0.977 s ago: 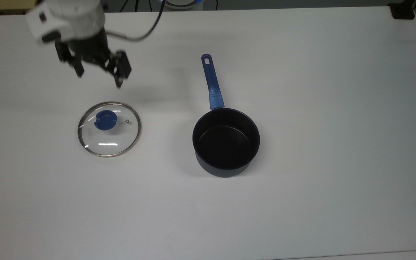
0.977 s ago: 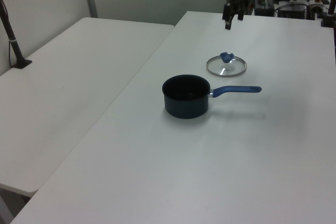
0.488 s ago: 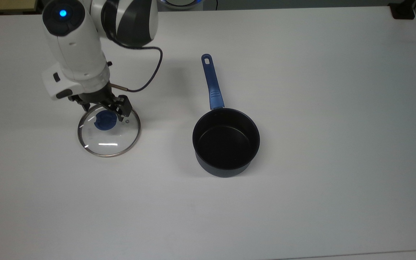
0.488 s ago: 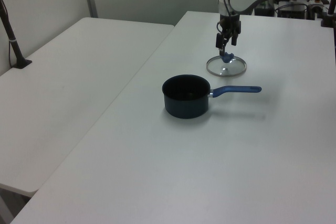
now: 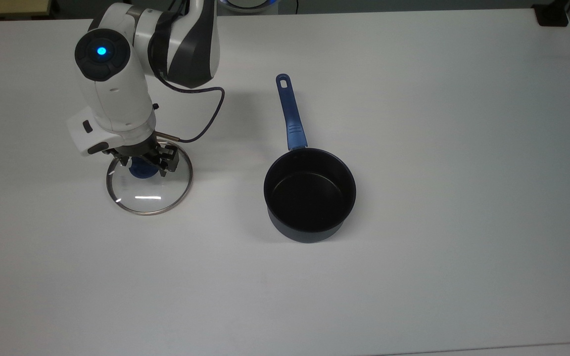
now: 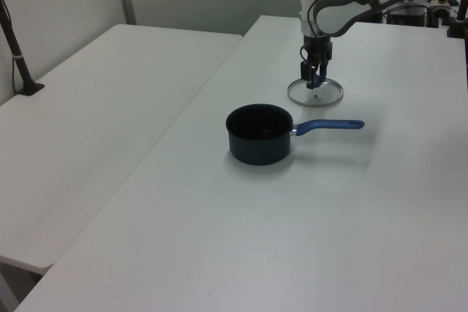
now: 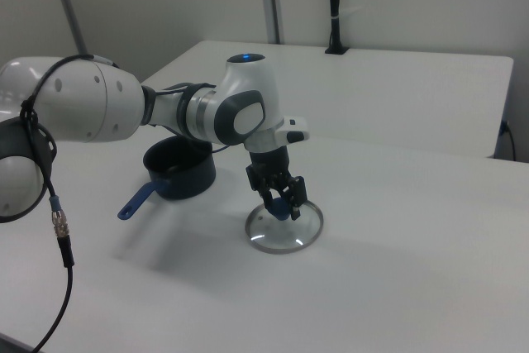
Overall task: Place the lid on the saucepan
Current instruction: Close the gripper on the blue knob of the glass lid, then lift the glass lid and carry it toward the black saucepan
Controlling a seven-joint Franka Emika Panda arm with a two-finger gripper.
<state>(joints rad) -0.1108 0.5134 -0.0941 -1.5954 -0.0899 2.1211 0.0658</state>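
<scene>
The glass lid (image 5: 149,197) lies flat on the white table (image 5: 413,272) at the top view's left, its blue knob (image 5: 142,171) up. My gripper (image 5: 145,165) is lowered over the knob, open, with one finger on each side of it. The right view gives the same picture, with the gripper (image 7: 281,202) straddling the knob above the lid (image 7: 286,236). The dark saucepan (image 5: 309,198) stands upright and empty to the lid's right in the top view. Its blue handle (image 5: 289,111) points to the far edge. In the left view the saucepan (image 6: 257,134) stands nearer than the lid (image 6: 323,97).
A dark cable (image 5: 208,116) loops from the arm's wrist above the table. A black object (image 5: 552,15) sits at the top view's far right corner. A second white table (image 6: 95,107) with a black post (image 6: 18,56) adjoins in the left view.
The arm has come down from behind the lid and moved over it. The open fingers have dropped around the blue knob. Lid and saucepan have not moved.
</scene>
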